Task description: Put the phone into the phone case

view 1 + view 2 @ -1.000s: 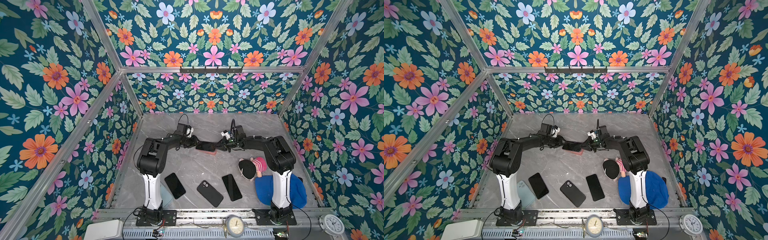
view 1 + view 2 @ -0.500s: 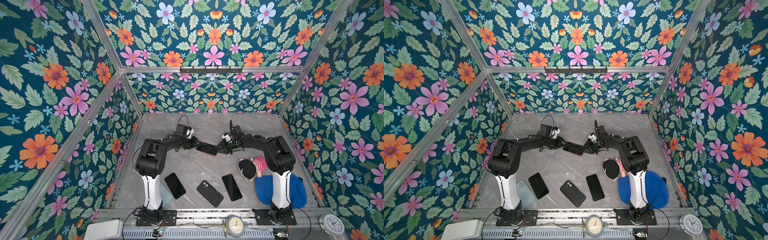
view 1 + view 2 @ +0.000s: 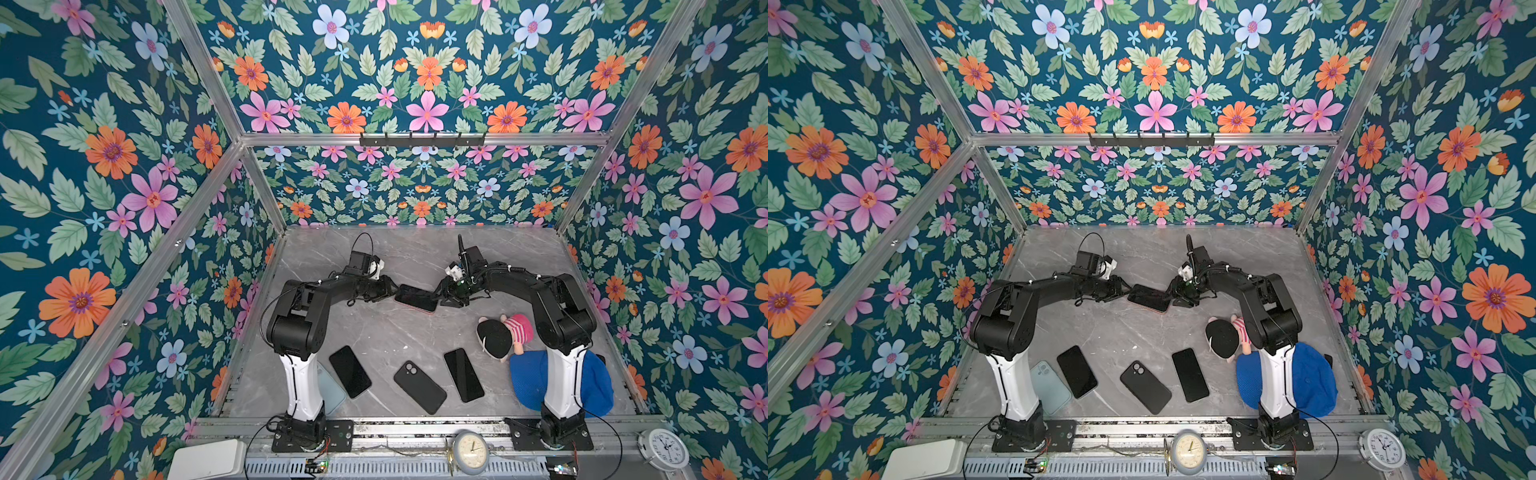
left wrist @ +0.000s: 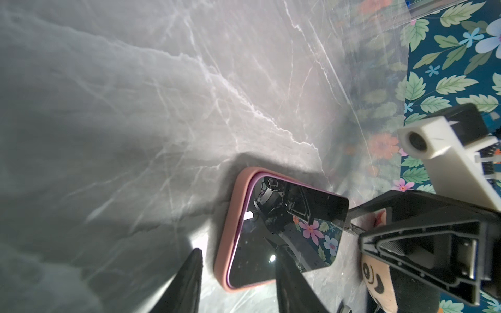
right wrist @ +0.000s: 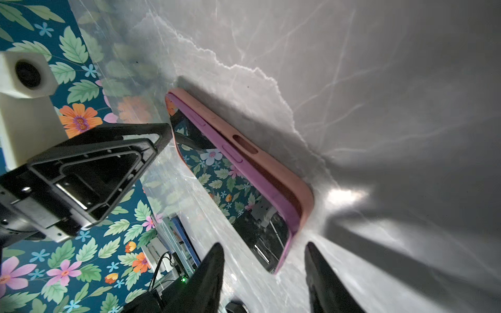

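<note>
Grey marbled stone forms the table (image 3: 374,332), shut in by walls (image 3: 104,166) papered with flowers on dark blue and edged with aluminium rails. Near the table's middle lies a pink case (image 4: 230,222) with the phone (image 4: 284,233) partly in it, screen up. In the right wrist view the phone's purple long side stands above the case's rim.

The left pincer (image 4: 238,252) is released: one finger rests clear of the case, the other hangs over the screen. The right pincer (image 5: 261,245) is also parted, its fingers either side of the phone's corner and grasping nothing.

Along the near edge, a black case (image 3: 419,386) lies back up between two dark phones (image 3: 350,371); whether it is filled cannot be told. A pale blue case (image 3: 1054,386) lies partly behind the left arm.
</note>
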Tool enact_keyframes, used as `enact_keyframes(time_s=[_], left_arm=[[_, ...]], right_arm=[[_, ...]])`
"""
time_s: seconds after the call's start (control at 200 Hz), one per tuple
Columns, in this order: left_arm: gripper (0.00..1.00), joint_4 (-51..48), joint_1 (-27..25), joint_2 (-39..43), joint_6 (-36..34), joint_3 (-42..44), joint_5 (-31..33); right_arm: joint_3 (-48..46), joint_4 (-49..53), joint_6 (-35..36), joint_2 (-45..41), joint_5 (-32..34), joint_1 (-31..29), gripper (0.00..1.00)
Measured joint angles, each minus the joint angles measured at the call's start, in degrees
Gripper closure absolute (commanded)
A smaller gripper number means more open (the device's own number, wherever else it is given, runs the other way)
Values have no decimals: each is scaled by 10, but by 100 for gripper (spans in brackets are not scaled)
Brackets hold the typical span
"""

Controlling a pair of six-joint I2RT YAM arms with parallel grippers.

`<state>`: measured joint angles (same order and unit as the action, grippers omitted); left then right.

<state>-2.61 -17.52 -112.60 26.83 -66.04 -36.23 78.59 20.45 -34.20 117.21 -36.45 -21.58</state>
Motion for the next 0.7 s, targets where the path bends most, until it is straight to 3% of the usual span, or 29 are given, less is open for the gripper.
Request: enact_keyframes(time_s=[0.235, 0.47, 0.7], left_arm=[[52, 7, -1, 4, 13, 8, 1], [53, 14, -1, 5, 17, 9, 1], [54, 17, -1, -5, 26, 1, -2]], right_arm=[[12, 33, 29, -11, 36, 0, 50], [-31, 38, 30, -60, 73, -24, 58], [-33, 37, 28, -54, 89, -41, 65]])
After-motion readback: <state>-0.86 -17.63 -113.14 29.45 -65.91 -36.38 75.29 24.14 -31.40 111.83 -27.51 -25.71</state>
